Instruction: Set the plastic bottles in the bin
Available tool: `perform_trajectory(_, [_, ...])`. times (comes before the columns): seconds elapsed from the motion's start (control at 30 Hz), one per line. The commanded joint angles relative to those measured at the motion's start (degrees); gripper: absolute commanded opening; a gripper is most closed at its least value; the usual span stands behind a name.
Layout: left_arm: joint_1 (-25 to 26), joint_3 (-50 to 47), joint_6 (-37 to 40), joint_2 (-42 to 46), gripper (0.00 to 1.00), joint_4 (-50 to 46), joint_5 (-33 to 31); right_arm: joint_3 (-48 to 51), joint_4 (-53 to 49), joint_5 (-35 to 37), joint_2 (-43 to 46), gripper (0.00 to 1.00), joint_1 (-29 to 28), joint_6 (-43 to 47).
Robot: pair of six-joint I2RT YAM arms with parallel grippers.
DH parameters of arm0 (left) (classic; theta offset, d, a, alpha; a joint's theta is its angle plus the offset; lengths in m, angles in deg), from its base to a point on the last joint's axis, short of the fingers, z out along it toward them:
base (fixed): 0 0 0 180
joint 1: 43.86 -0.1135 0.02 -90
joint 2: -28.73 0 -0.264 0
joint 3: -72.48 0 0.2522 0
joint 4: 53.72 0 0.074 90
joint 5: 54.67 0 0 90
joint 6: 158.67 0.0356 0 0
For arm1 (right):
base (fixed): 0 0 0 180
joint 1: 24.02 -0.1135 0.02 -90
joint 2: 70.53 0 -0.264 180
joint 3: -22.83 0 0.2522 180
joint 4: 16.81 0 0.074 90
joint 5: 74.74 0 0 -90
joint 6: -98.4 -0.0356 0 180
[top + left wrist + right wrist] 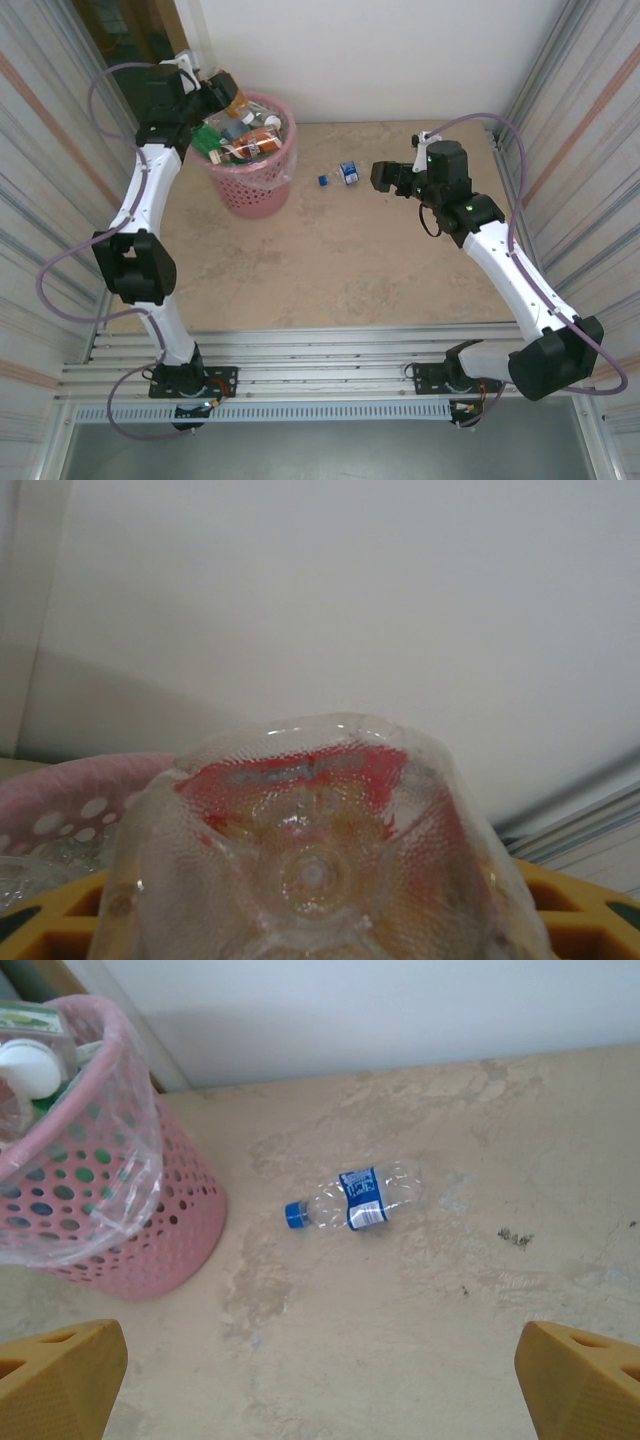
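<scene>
My left gripper [224, 93] hangs over the far left rim of the pink bin [262, 190] and is shut on a plastic bottle [237, 103]. In the left wrist view the clear base of that bottle [315, 865], with red label behind it, sits between the yellow fingers [575, 905]. Several crushed bottles [245, 140] lie piled inside the bin. One clear bottle [341, 175] with a blue cap and blue label lies on the table right of the bin. My right gripper [383, 178] stands open just right of it, nothing between its fingertips [62, 1372]; the bottle [362, 1200] lies ahead.
The bin's thin liner bag [95, 1215] hangs over its lattice wall [175, 1230]. Corrugated metal walls close in the table on both sides, and a white wall [380, 55] stands behind. Bare beige tabletop [340, 270] stretches between the arms.
</scene>
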State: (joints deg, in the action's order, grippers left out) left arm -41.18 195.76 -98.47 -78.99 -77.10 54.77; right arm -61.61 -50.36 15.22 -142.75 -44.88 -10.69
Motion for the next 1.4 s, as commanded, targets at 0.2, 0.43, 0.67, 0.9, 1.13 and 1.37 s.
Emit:
perform_trajectory(0.2, [0.4,1.9,0.7,-0.2,0.51,-2.2,0.4,0.3,1.3,-2.3,-1.2,0.98,0.6,-2.2])
perform_trajectory(0.43, [-0.9,4.5,0.2,-0.9,0.53,-7.7,4.9,0.2,1.9,-3.2,-2.5,0.98,0.6,-2.8])
perform_trajectory(0.67, [-1.0,6.3,0.5,-1.3,0.83,-8.8,7.8,0.0,2.4,-4.5,-4.0,0.98,0.6,-3.4])
perform_trajectory(0.9, [-1.0,6.7,3.2,-0.3,0.86,-10.5,1.5,-0.1,2.8,-5.8,-4.8,0.98,0.6,-3.7])
perform_trajectory(1.13, [-1.2,5.3,6.8,2.8,0.86,-12.2,-7.1,0.1,2.9,-7.0,-5.2,0.98,0.5,-4.1])
perform_trajectory(1.37, [-1.2,-2.2,7.4,7.2,0.81,-10.2,-10.6,0.2,3.6,-8.2,-5.7,0.98,0.4,-4.7])
